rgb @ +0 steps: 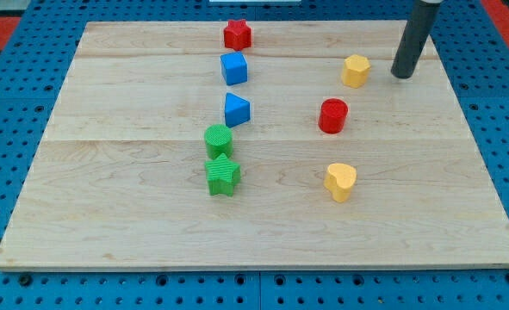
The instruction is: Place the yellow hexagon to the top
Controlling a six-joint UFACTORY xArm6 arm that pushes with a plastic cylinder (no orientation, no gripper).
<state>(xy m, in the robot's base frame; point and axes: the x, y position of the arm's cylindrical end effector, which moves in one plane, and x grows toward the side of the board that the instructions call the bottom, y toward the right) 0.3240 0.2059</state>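
No text, label, brand, number or sign can be read anywhere in the camera view. Nothing legible is carried by the wooden board, by the coloured blocks, by the dark rod or by the blue perforated surface under the board.

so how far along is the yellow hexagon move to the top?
Done: the yellow hexagon already sits in the board's upper part, though the red star lies nearer the top edge. In hand: my tip stands just to the hexagon's right in the view, apart from it. Left: get below it and nudge it up the remaining stretch.
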